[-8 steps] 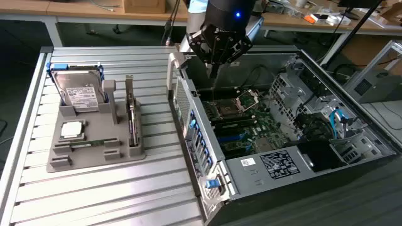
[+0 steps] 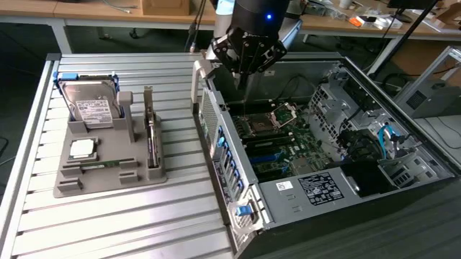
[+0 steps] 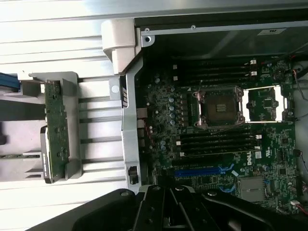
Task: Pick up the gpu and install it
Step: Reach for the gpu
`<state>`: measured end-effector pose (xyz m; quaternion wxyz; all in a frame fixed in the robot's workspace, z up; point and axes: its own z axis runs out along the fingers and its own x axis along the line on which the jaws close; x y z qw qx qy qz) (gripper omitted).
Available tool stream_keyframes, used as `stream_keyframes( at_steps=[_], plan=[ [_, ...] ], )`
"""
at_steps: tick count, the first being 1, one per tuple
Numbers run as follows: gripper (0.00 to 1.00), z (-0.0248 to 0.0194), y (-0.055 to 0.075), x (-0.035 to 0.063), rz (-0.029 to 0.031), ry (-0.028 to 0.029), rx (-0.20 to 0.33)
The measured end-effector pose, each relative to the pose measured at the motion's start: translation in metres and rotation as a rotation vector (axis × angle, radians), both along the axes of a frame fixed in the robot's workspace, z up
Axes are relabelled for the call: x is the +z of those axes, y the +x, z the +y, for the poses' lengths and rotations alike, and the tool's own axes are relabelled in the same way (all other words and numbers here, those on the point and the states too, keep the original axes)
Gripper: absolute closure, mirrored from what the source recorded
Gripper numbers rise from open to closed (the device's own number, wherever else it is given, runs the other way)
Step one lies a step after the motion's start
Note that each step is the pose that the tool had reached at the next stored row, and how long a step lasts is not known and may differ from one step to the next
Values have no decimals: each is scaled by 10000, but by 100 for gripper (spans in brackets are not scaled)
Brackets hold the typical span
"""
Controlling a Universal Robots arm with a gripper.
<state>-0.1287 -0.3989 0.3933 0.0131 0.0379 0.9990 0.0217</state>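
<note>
Exterior view: the gripper (image 2: 241, 82) hangs over the far end of the open computer case (image 2: 216, 141), above the motherboard (image 2: 277, 143). Its 2 fingers look pressed together to a point and hold nothing. The gpu (image 2: 150, 132) stands on edge in a slot of the grey holder (image 2: 101, 183) on the ribbed table (image 2: 108, 226), to the exterior view's left of the case and well apart from the gripper. A hard drive (image 2: 90, 108) sits at the holder's far end, and a memory stick (image 2: 108, 163) lies nearer.

Wrist view: the gripper (image 3: 166, 190) looks down on the motherboard (image 3: 163, 110) and its open processor socket (image 3: 219, 106). The gpu (image 3: 57, 130) shows its greenish circuit face, upright in the holder (image 3: 72, 82), on the other side of the case wall (image 3: 126, 125).

By my judgement the pick-up step is in hand and barely begun, with the card untouched. It calls for crossing the case wall to the holder, spreading the fingers, and setting them across the card's thin upper edge so that it lifts straight out of its slot
</note>
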Motion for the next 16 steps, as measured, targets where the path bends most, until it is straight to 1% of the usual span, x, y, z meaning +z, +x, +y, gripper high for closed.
stream_keyframes(
  at_steps=[5, 16],
  plan=[
    [89, 0, -76, 0, -1, 0, -1],
    [89, 0, -180, 0, -1, 0, 0]
  ],
)
